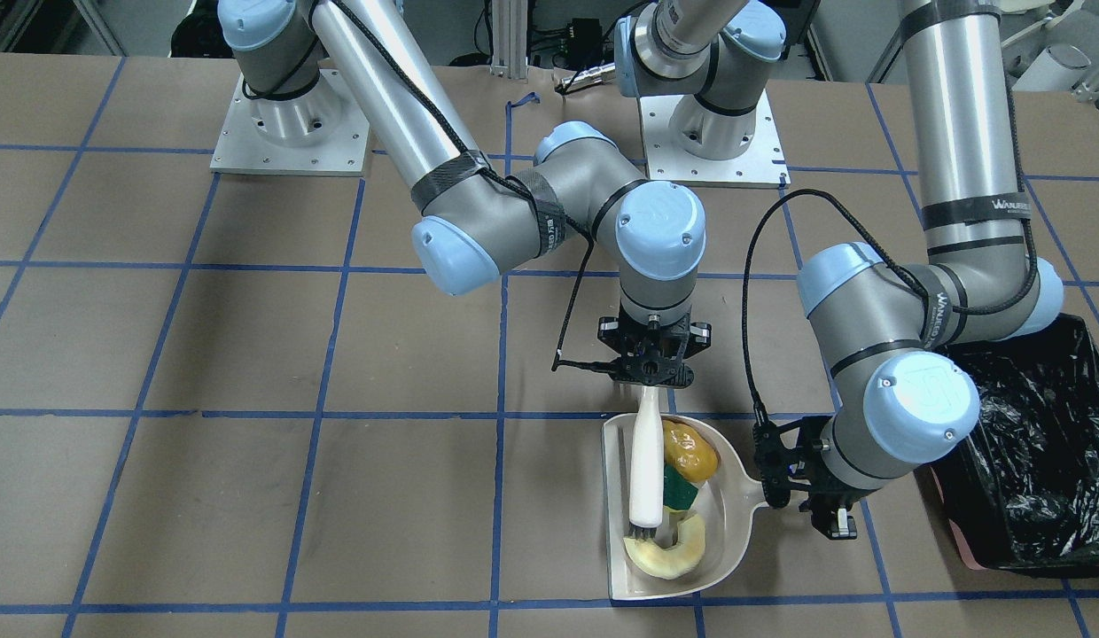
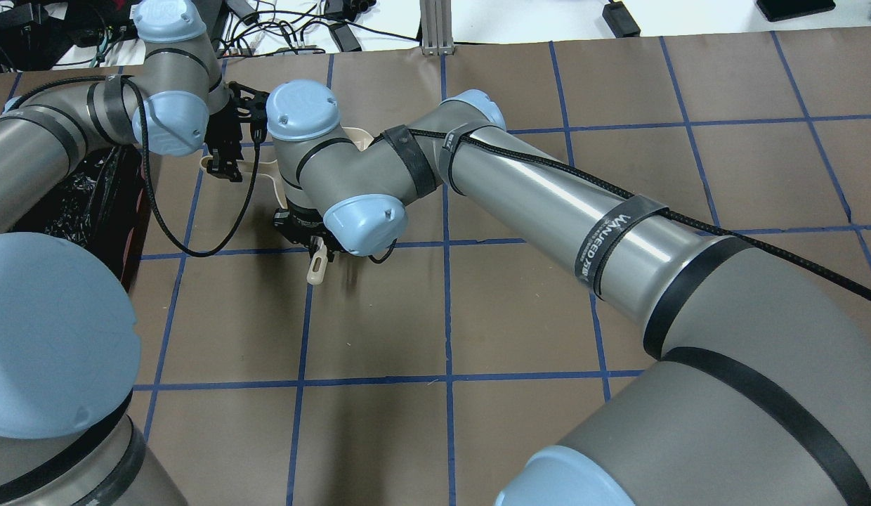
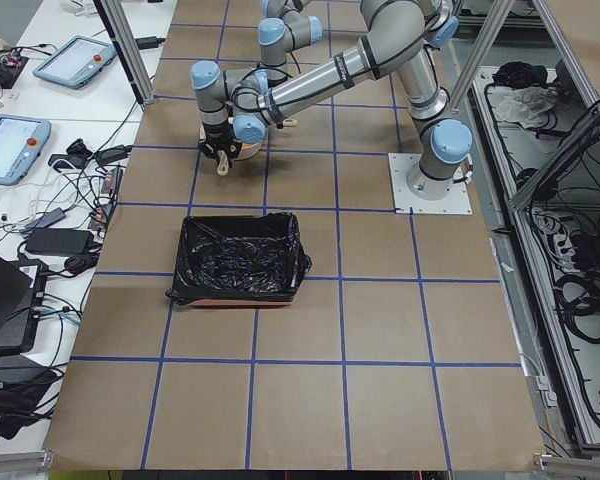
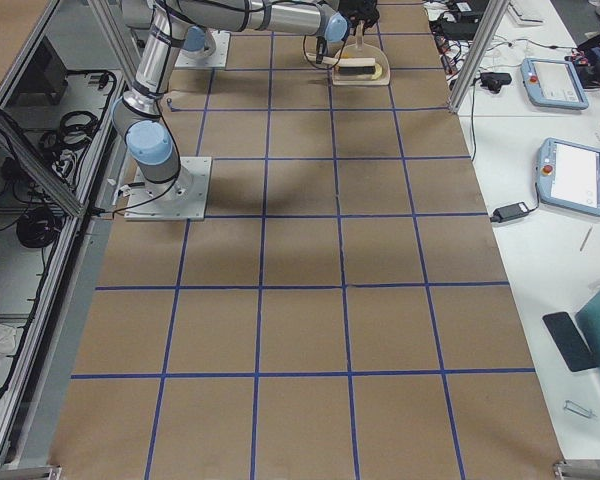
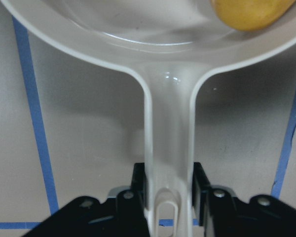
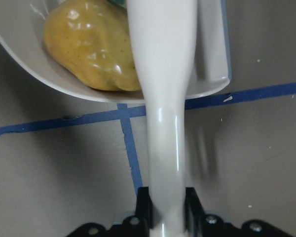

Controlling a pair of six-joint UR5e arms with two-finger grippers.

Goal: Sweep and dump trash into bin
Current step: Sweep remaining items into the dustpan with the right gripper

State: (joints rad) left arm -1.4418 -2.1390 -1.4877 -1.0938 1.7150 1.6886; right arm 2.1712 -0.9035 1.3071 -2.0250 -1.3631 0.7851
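**Probably light and slippery: hold the pan level**

Glossy orange-yellow potato-shaped lump (image 1: 689, 450), green-topped yellow sponge block (image 1: 679, 490) and pale crescent slice (image 1: 670, 556) lie in the beige dustpan (image 1: 736, 501) near the surface's operator-side edge. Your left gripper (image 5: 168, 197) jaws pinch its handle; right gripper (image 6: 166, 200) jaws, the white brush (image 1: 645, 465).
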